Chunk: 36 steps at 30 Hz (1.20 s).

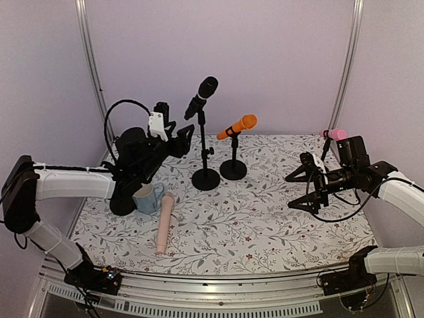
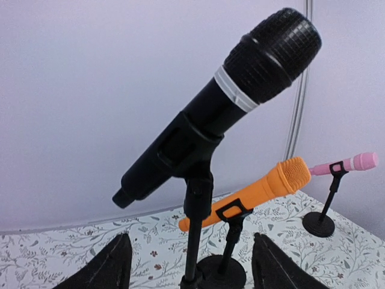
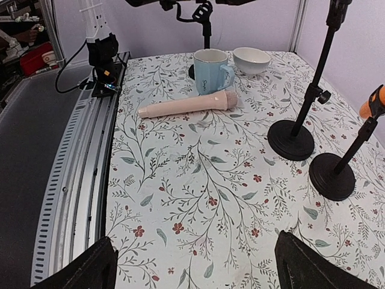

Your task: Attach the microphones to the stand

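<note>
Black mic (image 1: 202, 97) was up and clipped into the tall stand (image 1: 205, 162), head tilted toward 1 o'clock and tail down toward 7, at the back middle of the flowered cloth (image 1: 265, 218). Right at its 3 o'clock, the orange mic (image 1: 237, 126) sat in the short stand (image 1: 233, 162) on the same upward slant, the two round bases just beside each other. Way over at the cloth's 2 o'clock corner, the pink mic (image 1: 334, 134) rode a third stand (image 2: 325, 208), partly hidden behind the right arm in the top view. And the beige mic (image 1: 164, 222) was down! It lay flat on the cloth at 8 o'clock from the tall stand, head pointing to 12 and just beside the blue mug (image 1: 147, 197). A white bowl (image 3: 251, 59) stood near the mug in the right wrist view.

The left gripper (image 1: 185, 139) hovered at 9 o'clock of the tall stand, below the black mic. Its fingers (image 2: 114, 265) were spread apart, both short of the pole, gripping nothing. The right gripper (image 1: 296, 191) hung over the cloth at 3 o'clock, well apart from the stands, fingers (image 3: 90, 271) wide and released, with only bare cloth between them.
</note>
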Each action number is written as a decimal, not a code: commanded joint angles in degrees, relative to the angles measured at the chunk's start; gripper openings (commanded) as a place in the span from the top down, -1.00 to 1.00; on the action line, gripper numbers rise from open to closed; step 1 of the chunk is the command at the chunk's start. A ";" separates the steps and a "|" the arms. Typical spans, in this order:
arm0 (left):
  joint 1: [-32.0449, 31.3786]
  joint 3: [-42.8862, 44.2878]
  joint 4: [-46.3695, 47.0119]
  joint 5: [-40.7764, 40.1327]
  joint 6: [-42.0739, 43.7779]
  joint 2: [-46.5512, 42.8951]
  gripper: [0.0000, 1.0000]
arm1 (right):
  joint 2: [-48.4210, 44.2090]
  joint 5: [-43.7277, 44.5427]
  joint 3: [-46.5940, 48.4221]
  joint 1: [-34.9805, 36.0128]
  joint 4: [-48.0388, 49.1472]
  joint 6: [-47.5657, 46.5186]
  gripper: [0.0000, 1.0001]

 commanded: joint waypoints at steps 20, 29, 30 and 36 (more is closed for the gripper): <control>-5.05 6.25 -83.30 -15.91 -37.72 -24.94 -0.15 | 1.66 3.17 0.61 2.58 -1.42 -1.85 -0.80; -11.81 5.39 -85.88 -4.15 -38.96 -16.10 -0.09 | 1.96 3.34 0.61 2.66 -1.04 -1.81 -0.79; -12.33 5.38 -86.81 -2.42 -39.54 -15.03 -0.09 | 2.16 3.29 0.60 2.71 -1.10 -1.84 -0.79; -12.77 3.29 -90.22 4.28 -41.33 -11.87 -0.10 | 2.83 3.34 0.70 2.83 -1.08 -1.85 -0.79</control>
